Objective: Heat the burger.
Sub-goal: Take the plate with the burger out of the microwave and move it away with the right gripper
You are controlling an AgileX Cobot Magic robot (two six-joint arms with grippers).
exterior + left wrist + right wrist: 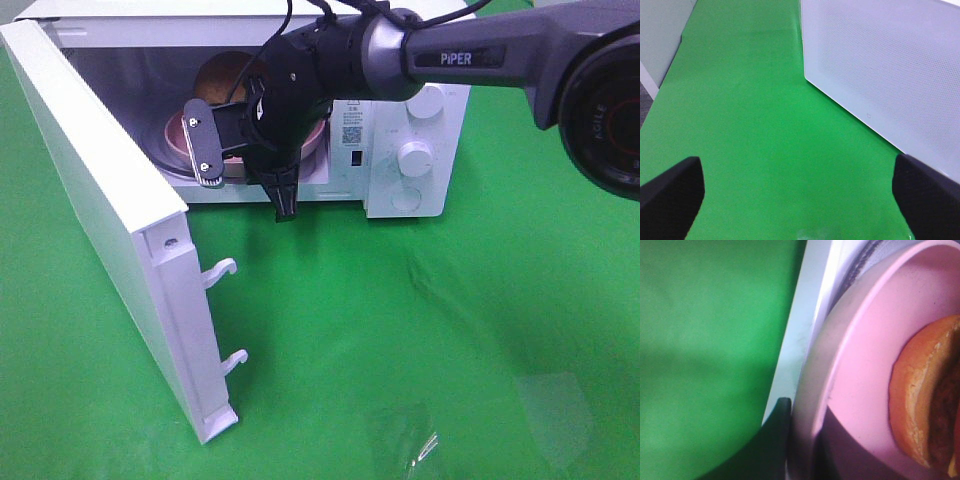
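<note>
The burger [225, 75] lies on a pink plate [175, 135] inside the open white microwave [410, 150]. My right gripper [210, 150] reaches into the cavity from the right. In the right wrist view, my right gripper [802, 440] is closed on the plate's rim [860, 365], with one dark finger [771, 450] outside it. The burger's bun and patty [920, 400] show beside it. My left gripper [800, 200] is open and empty over the green cloth. It is out of the exterior high view.
The microwave door [110, 200] stands swung open to the front left, with two latch hooks [225, 272] on its edge. Its white dotted outer face [880, 75] is beside my left gripper. Two knobs [415, 155] are on the right panel. Green cloth [420, 340] covers the table.
</note>
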